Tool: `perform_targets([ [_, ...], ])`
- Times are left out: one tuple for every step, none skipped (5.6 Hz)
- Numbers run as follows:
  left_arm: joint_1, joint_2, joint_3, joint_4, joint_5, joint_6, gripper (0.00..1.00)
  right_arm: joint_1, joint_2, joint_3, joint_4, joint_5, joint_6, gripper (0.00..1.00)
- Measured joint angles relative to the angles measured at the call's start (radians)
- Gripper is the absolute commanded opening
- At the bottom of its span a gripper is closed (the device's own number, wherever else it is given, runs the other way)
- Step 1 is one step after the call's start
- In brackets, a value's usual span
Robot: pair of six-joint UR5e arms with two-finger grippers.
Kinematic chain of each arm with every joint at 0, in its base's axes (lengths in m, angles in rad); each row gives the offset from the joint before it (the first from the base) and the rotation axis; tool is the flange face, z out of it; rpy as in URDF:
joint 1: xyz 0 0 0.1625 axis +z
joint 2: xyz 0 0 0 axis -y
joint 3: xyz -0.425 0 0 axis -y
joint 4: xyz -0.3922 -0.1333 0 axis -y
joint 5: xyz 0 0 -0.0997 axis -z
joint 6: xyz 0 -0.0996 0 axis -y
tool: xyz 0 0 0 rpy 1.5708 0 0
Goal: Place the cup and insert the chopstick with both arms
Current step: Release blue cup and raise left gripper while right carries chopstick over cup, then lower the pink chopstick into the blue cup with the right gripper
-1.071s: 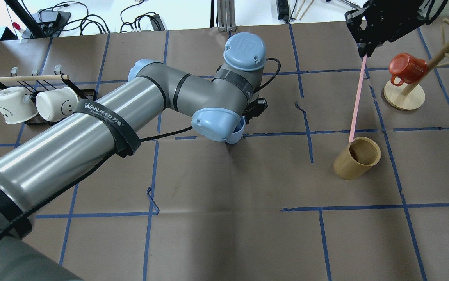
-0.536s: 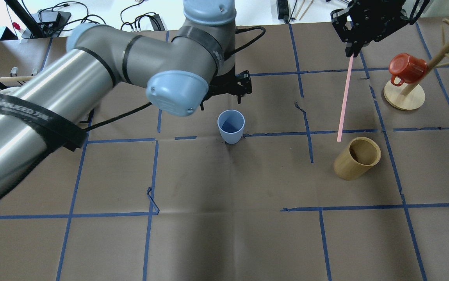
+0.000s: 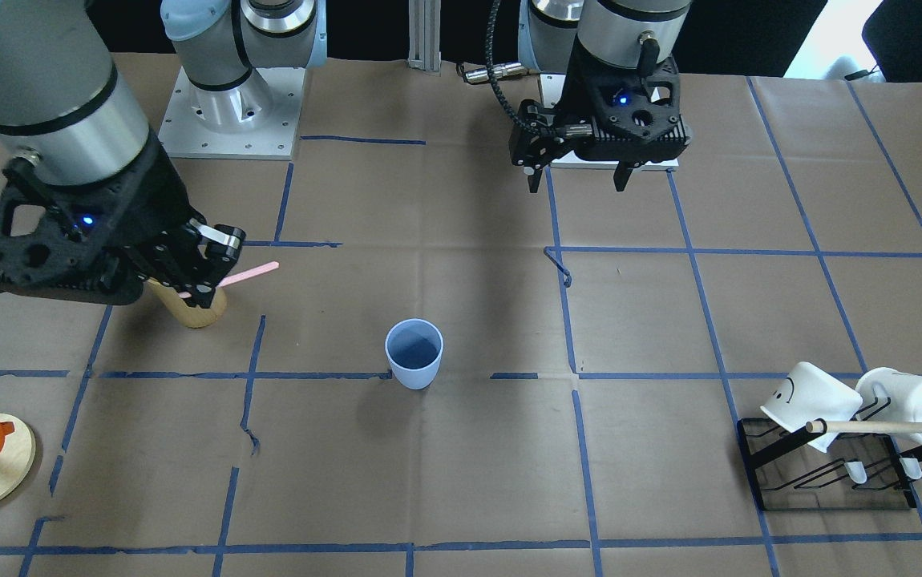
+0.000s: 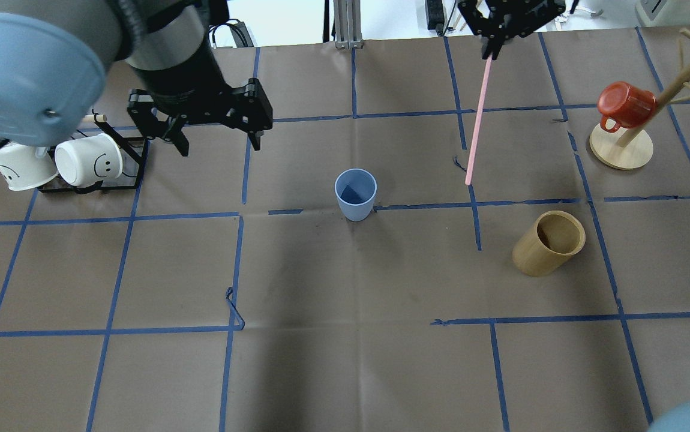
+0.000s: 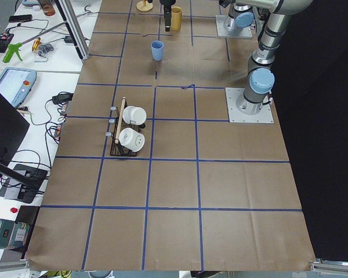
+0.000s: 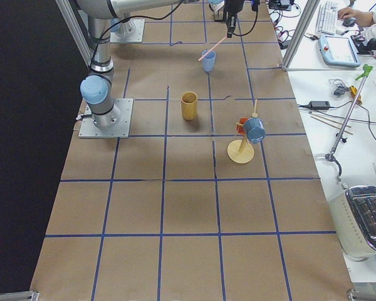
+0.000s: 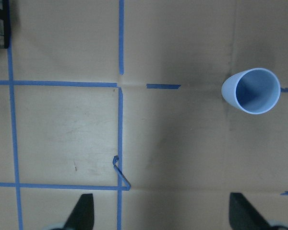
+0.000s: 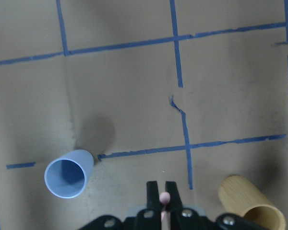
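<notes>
The light blue cup (image 4: 355, 193) stands upright and empty at the table's middle; it also shows in the front view (image 3: 414, 353), the left wrist view (image 7: 251, 91) and the right wrist view (image 8: 67, 173). My left gripper (image 4: 219, 141) is open and empty, high above the table, left of the cup and apart from it (image 3: 577, 180). My right gripper (image 4: 489, 51) is shut on the top of a pale pink chopstick (image 4: 478, 120), which hangs down. Its lower end is in the air, right of the cup. The chopstick's end shows between the shut fingers in the right wrist view (image 8: 164, 196).
A tan wooden cylinder (image 4: 548, 243) stands right of the cup, under the right arm in the front view (image 3: 192, 308). A black rack with two white mugs (image 4: 81, 162) is at the left. A wooden mug tree with a red mug (image 4: 624, 105) is at the far right.
My left gripper has let go of the cup, risen and drawn back to the left. My right gripper has carried the chopstick leftwards, away from the wooden cylinder.
</notes>
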Motion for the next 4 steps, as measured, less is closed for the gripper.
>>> perform_targets([
  [0.037, 0.019, -0.017, -0.017, 0.004, 0.064, 0.99, 0.075, 0.09, -0.096, -0.013, -0.003, 0.097, 0.1],
  [0.068, 0.032, -0.029, -0.025, 0.009, 0.094, 0.99, 0.139, 0.154, -0.146, -0.042, -0.01, 0.163, 0.1],
  [0.086, 0.042, -0.042, -0.019, 0.014, 0.102, 0.99, 0.177, 0.186, -0.156, -0.066, -0.016, 0.194, 0.1],
  [0.095, 0.047, -0.054, -0.001, 0.014, 0.103, 0.99, 0.191, 0.2, -0.141, -0.074, -0.032, 0.21, 0.1],
])
